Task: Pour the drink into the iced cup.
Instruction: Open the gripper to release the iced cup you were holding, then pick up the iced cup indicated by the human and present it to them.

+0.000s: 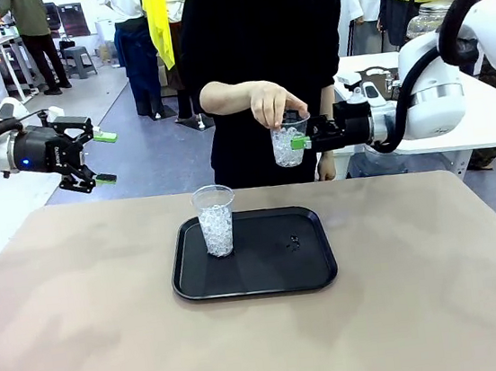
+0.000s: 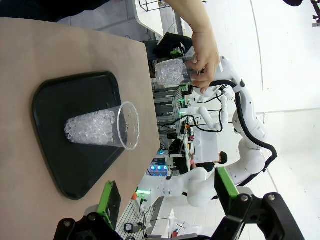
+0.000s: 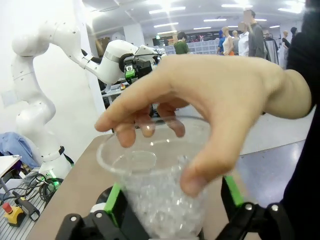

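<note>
A clear plastic cup filled with ice stands upright on the left half of a black rectangular tray, at the centre of a tan table. Higher in the frame, right of centre, a second clear ice-filled cup is held by its rim from above by a person's hand. The right gripper is seen with jaws open around this cup, one green pad standing apart from its wall. At upper left, the left gripper hangs in the air, jaws spread wide.
</note>
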Robot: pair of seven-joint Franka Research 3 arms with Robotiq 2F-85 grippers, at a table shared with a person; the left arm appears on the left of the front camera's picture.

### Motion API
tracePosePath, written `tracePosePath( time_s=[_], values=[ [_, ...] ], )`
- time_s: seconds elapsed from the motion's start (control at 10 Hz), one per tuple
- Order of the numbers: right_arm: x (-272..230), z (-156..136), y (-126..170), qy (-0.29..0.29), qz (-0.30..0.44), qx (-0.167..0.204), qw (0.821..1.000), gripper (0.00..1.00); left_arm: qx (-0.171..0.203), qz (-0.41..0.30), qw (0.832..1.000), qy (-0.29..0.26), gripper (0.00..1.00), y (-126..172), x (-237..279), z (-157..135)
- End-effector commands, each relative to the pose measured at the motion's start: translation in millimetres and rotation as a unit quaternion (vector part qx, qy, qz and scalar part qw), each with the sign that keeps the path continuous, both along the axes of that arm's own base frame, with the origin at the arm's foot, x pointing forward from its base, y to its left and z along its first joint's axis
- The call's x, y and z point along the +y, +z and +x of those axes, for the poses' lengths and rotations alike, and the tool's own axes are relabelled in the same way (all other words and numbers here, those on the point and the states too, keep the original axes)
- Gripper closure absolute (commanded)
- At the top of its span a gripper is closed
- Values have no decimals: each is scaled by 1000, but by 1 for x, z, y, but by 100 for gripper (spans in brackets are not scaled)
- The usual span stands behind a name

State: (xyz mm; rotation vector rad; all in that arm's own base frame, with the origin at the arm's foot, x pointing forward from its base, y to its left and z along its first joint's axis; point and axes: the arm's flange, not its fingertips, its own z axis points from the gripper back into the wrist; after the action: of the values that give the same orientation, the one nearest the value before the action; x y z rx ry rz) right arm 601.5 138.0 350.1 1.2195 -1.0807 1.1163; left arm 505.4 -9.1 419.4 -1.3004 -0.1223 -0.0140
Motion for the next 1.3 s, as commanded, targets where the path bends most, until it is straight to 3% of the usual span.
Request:
tracePosePath(
  time_s=[0.0, 0.3, 0.6, 0.8, 1.2],
  values=[
    [-24, -13, -4, -10, -7, 8, 1000, 0, -1, 1, 1000, 1, 0, 0, 0, -2],
    [-78, -40, -26, -29, -20, -6, 999, 0, -1, 1, 1000, 1, 0, 0, 0, -2],
    [-124, -80, -39, -41, -7, -57, 998, 0, -1, 1, 1000, 1, 0, 0, 0, -2],
    [-138, -97, -46, -36, 4, -55, 998, 0, -1, 1, 1000, 1, 0, 0, 0, -2],
    [-141, -93, -50, -45, 4, -43, 998, 0, -1, 1, 1000, 1, 0, 0, 0, -2]
  ],
)
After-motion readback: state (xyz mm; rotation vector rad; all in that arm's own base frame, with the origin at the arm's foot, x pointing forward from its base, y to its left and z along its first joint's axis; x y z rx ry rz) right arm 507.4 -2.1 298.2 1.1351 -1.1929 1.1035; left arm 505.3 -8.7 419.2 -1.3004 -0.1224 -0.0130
